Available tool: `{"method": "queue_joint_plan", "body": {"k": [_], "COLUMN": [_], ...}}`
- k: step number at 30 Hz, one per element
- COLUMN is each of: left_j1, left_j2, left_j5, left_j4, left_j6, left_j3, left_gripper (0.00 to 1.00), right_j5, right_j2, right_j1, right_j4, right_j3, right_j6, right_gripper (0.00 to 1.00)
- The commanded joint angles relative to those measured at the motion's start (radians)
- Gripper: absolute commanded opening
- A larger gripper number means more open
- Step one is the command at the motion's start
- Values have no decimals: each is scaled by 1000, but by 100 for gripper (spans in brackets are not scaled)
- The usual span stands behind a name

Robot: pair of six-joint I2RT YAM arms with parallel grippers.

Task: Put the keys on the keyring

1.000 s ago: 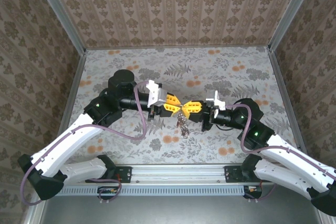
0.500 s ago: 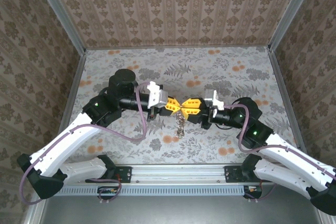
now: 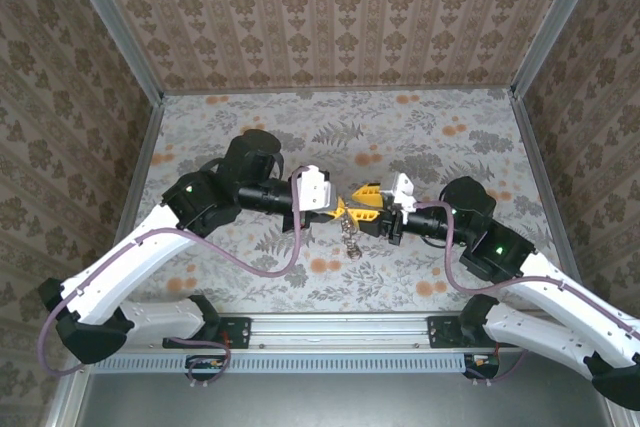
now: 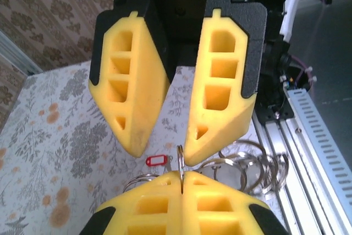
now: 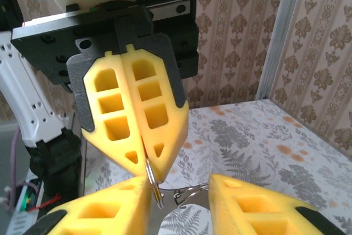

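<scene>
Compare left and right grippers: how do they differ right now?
The left gripper has jaws shut; the right gripper has jaws apart. The left gripper pinches the keyring by its edge; the right gripper grips nothing. Both are yellow, facing tip to tip.

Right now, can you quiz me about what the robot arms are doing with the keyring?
1. True or false: the right end effector has its fingers shut.
2. What is the left end effector pinching? A) a thin ring of the keyring B) a pencil C) nothing
3. Fill in: the red key lies on the ____.
Key: 1 false, they are apart; 2 A; 3 table.
</scene>
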Motion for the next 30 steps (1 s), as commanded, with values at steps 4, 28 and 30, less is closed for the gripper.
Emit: {"method": "queue_joint_plan", "body": {"k": [4,28,30], "left_j1": [-21,-48,-47], "left_j2": [11,60,49], "left_j5": [-50,-68,-64], "left_j4": [-68,-123,-90], "left_j6": [61,76,60], "left_j3": [69,117,93], "left_gripper": [0,0,0], "right_j5": [-17,-42,-36], "right_j2": [21,30,17], "right_j1": [11,25,25], "right_j4": [-127,-133,-115], "right_j3": [58,75,63], "right_j6": [-90,-127,-116], "right_gripper": [27,0,0]}}
